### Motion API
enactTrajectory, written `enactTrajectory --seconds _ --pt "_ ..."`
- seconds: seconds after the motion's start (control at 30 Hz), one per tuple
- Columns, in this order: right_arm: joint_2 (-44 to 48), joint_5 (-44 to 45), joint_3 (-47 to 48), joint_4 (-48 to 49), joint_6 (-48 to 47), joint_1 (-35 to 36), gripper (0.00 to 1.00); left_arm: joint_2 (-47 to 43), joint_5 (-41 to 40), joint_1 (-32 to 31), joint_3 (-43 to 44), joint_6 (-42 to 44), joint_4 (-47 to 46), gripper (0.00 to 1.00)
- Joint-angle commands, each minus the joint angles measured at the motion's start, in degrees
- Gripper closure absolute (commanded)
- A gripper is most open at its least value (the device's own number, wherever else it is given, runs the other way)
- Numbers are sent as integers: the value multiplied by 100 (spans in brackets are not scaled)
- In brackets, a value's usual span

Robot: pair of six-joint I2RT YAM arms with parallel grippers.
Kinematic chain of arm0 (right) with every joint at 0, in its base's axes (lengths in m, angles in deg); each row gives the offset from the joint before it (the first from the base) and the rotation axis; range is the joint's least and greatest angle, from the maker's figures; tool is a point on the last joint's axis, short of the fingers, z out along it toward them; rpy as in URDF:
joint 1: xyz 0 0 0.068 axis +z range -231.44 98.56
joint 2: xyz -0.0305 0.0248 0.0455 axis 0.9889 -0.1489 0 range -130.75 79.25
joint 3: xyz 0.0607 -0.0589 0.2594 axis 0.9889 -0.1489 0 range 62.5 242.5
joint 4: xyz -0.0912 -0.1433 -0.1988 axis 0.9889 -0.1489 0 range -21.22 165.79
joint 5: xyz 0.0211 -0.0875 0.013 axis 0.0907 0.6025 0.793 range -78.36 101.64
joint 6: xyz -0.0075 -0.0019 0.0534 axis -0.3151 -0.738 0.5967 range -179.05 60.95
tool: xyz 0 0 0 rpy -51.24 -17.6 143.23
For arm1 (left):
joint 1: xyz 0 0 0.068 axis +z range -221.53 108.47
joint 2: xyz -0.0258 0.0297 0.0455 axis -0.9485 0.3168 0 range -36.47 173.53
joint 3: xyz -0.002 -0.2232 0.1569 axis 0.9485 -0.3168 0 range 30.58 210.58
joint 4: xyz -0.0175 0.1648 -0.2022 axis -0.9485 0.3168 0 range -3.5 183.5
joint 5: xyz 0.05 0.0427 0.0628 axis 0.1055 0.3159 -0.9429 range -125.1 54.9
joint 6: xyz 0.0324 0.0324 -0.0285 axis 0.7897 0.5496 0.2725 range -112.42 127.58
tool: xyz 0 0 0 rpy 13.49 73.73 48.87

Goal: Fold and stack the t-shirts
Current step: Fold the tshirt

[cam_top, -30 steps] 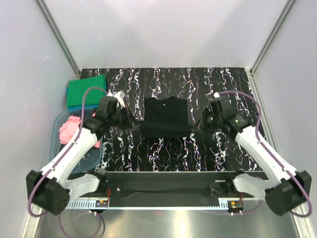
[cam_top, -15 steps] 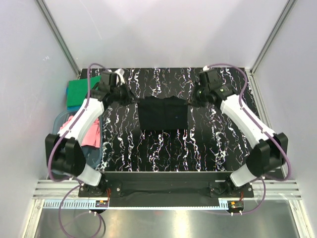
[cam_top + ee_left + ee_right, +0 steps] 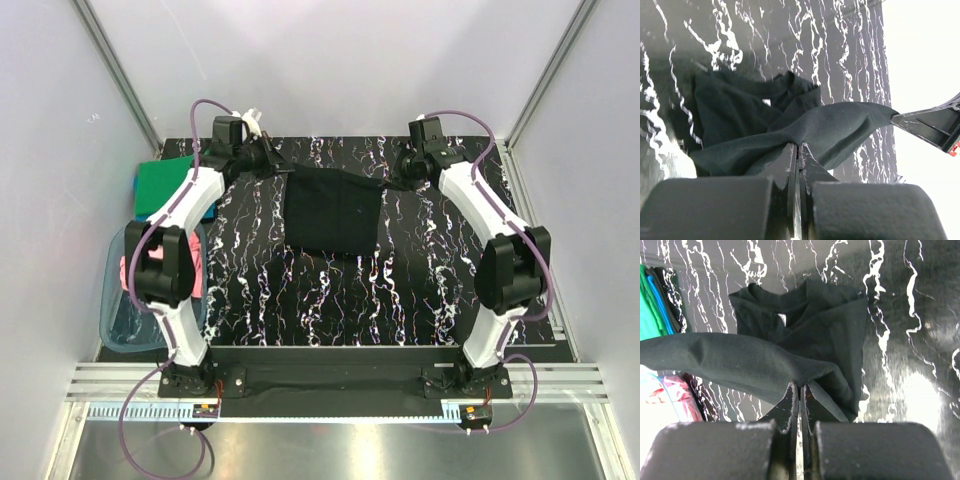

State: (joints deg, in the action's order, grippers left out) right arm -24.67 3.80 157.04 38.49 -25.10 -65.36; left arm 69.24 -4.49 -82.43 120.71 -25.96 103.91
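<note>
- Change: a second ago both my pincers held the near edge of the black t-shirt at mid-table. They have since swept toward 12 o'clock and now sit at the far edge of the table.
- Left pincer: clenched on black cloth. The wrist view shows the fingers together with the fabric pinched between them.
- Right pincer: likewise clenched on black cloth.
- So the hem has been carried up over the body, and I read that as a bottom-to-top half fold under way.
- Not laid down yet: the held edge hangs in the air between my pincers, sagging in the middle. The collar and white neck label show beneath it on the table.
- Location: the shirt lies at table centre, biased to 12 o'clock, between my two pincers.
- Orientation: collar points to 12 o'clock, so the collar-to-hem axis runs 12–6. The gripped edge runs 9–3, and so does the new crease on the 6 o'clock side.
- Doubled over, the footprint looks near square, so I can't call a clear long axis.
- Next, as I judge it: lower the edge level onto the collar end, then release both sides.
- Others: green shirt sits on the blue shirt at 10 o'clock. The pink shirt is in the tub at 8 o'clock, unfolded.
</note>
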Motion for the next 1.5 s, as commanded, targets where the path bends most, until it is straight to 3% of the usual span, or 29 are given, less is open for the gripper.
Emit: enactTrajectory --seconds 0.0,0.3,0.4,0.43,0.47,0.5,0.63,0.73,0.83,0.97,1.0,1.13,1.27,1.4,1.47 --pt "-277 -384 362 539 -161 -113 100 300 358 61 373 -82 -738 100" --pt "-1033 -394 741 715 -144 -359 100 1934 920 70 1646 -566 -1416 96" --pt "-1297 -429 934 724 -82 -474 91 2506 903 105 2306 -706 -1319 94" --pt "-1472 -447 1004 724 -56 -517 89 2603 885 131 2499 -776 -1302 89" --pt "-1552 -464 1135 715 -47 -544 78 2691 859 158 2579 -812 -1293 70" --pt "-1622 -464 1197 733 -29 -605 73 2831 754 219 2641 -847 -1275 63" --pt "-1851 -438 1461 707 41 -676 71 2955 718 430 2878 -882 -1416 58" --pt "-1738 -482 1401 645 41 -676 66 2807 877 580 2949 -726 -1146 59" --pt "-1501 -798 848 890 -108 -676 51 2369 675 562 2547 -121 -557 59" --pt "-1351 -1298 163 1092 -372 -676 45 1701 104 475 1387 488 -19 57" --pt "-1307 -1421 13 1198 -381 -667 46 1577 -19 448 819 550 -97 57" --pt "-1026 -1677 -786 1514 -425 -676 46 1285 -29 299 16 822 -352 55" --pt "-1148 -2334 -1183 1953 -451 -667 51 1522 147 228 -153 832 -422 55" --pt "-1280 -2389 -1499 2130 -460 -676 58 1707 419 158 -311 849 -475 55" --pt "-1245 -2380 -1728 2279 -530 -676 63 1681 446 106 -495 989 -440 60"
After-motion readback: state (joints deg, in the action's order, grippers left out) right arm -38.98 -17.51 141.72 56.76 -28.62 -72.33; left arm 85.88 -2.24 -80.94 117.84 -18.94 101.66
